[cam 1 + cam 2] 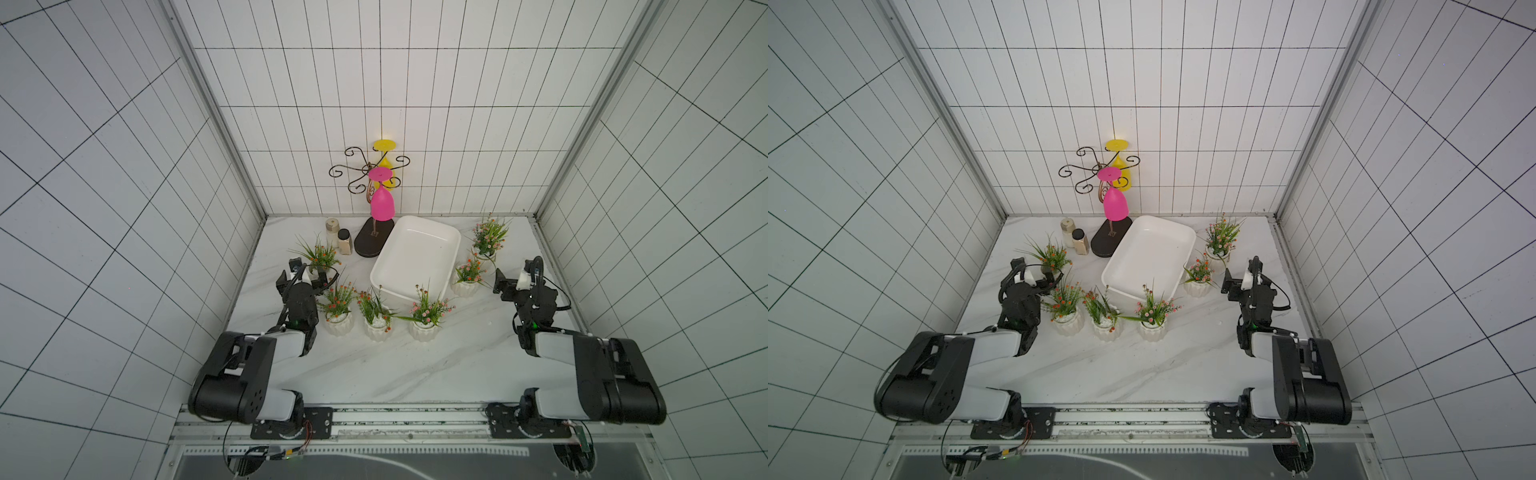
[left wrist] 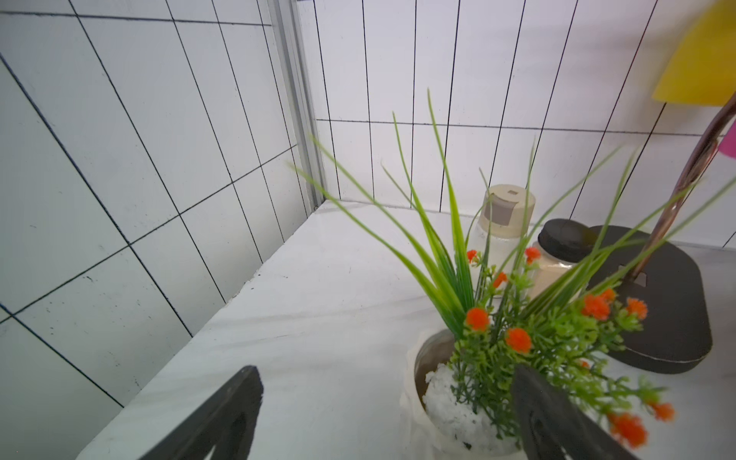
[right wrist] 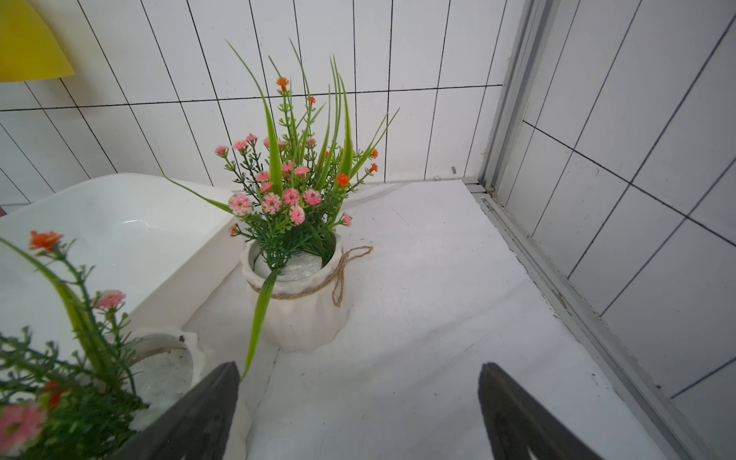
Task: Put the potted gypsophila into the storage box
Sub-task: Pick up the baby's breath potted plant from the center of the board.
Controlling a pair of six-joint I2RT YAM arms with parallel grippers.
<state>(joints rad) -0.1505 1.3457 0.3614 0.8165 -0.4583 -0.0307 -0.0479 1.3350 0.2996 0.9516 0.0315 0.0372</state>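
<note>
- Closest to the front edge of the bench (image 1: 374, 374) is a row of three pots (image 1: 377, 328), all gypsophila and none gripped. The storage box (image 1: 415, 257) is empty, so it looks like nothing's been done yet.
- The left pincer (image 2: 386, 378) is spread wide and holds nothing, right up against the left-side pot (image 2: 414, 398). One finger pokes into the foliage instead of sitting beside the pot wall. Closing like that probably pinches stems, and the pot tips or drags.
- The right pincer (image 3: 358, 370) is gaping too, with only bare bench between its fingers. The nearer right-side pot (image 1: 465, 286) sits just outside one finger, so a squeeze here grabs air or shoves the pot into the box.
- The box sits angled, mid-bench toward the back edge. The front row crowds its near rim, so a low carry could clip flowers.
- Further back, the far right pot (image 3: 298, 314) has a long drooping leaf that ends right at a finger of the right pincer. Looks like a snag risk.
- At the back edge, two jars (image 1: 345, 243) and the glass rack (image 1: 374, 243) stand just past the left-side pot. A wide swing toward the box could knock them.
</note>
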